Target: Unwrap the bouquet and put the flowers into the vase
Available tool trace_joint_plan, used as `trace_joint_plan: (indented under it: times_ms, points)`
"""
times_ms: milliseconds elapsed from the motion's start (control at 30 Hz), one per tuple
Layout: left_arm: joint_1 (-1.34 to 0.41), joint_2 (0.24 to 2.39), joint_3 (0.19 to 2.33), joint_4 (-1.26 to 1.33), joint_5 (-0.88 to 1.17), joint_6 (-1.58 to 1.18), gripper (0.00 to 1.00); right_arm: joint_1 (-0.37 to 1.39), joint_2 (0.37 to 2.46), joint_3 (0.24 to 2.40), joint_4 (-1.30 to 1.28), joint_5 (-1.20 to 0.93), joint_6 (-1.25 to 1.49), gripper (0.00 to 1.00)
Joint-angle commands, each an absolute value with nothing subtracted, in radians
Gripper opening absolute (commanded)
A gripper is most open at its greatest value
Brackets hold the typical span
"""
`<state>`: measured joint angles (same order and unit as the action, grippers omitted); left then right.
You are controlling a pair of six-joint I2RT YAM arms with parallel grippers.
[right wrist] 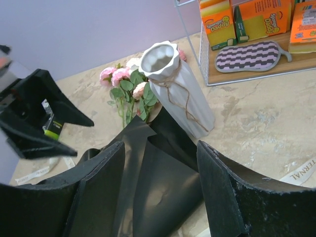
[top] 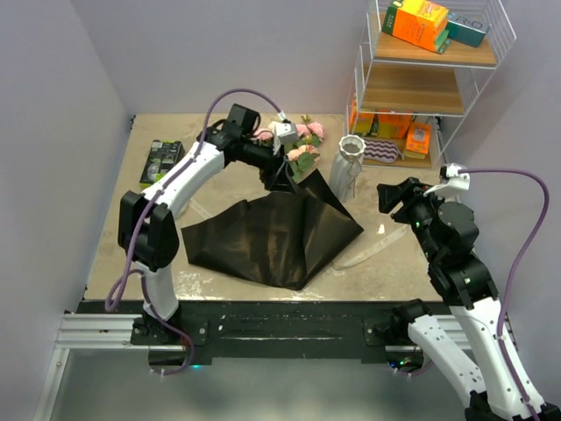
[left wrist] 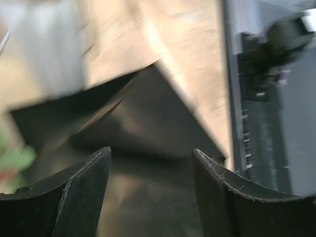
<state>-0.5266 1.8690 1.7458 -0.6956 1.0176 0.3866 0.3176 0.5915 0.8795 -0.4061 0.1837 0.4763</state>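
- Top view: the left gripper (top: 282, 174) hangs at the far middle of the table (top: 114, 237), right over the raised peak of the black paper sheet (top: 263, 237); from here it cannot be told whether the tips touch the peak; the flowers (top: 303, 145) lie on the table just beyond this hand and to its right; the vase (top: 349, 162) stands farther to its right, close beside the flowers; a dark packet (top: 160, 160) lies well off to its left.
- Same view: the right gripper (top: 388, 197) hovers above the table, with the vase ahead of it and to its left, apart from it; a beige ribbon (top: 368, 250) lies on the table below and to its left; the wire shelf (top: 429, 88) stands beyond it.
- Left wrist view, blurred: the fingers (left wrist: 74, 197) are spread wide and released, gripping nothing; the black paper sheet (left wrist: 148, 113) lies below and ahead of them; a green and pink smear at the hand's left is the flowers (left wrist: 15, 160).
- Right wrist view: the fingers (right wrist: 98, 197) stand apart, hand released and holding nothing; the black paper sheet (right wrist: 158, 192) lies folded under and ahead of them; the vase (right wrist: 175, 94), twine round its neck, stands straight ahead; the flowers (right wrist: 126, 81) lie ahead-left, leaves against the vase, stems running behind a raised fold of the sheet; the wire shelf (right wrist: 202, 44) with orange boxes (right wrist: 219, 22) is ahead-right; the beige ribbon (right wrist: 298, 173) lies to the right.
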Motion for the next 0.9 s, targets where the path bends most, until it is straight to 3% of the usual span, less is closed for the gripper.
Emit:
trace_joint_plan:
  times_ms: [0,167,500,733,833,867]
  points:
    - [-0.454,1.971,1.698,-0.721,0.897,0.460,0.82,0.314,0.588,0.896,-0.390,0.167,0.471,0.64]
    - [-0.397,2.042,1.658,-0.600,0.842,0.376,0.85,0.314,0.581,0.890,-0.393,0.166,0.477,0.64]
    - [-0.371,2.049,1.568,-0.401,0.678,0.292,0.82,0.314,0.580,0.890,-0.397,0.146,0.468,0.63]
    - [-0.367,2.057,1.548,-0.420,0.667,0.310,0.80,0.314,0.584,0.882,-0.394,0.140,0.474,0.63]
    - [-0.365,2.065,1.546,-0.443,0.683,0.325,0.71,0.314,0.588,0.887,-0.394,0.141,0.474,0.63]
    - [-0.365,2.063,1.549,-0.448,0.701,0.330,0.60,0.314,0.589,0.887,-0.394,0.141,0.476,0.63]
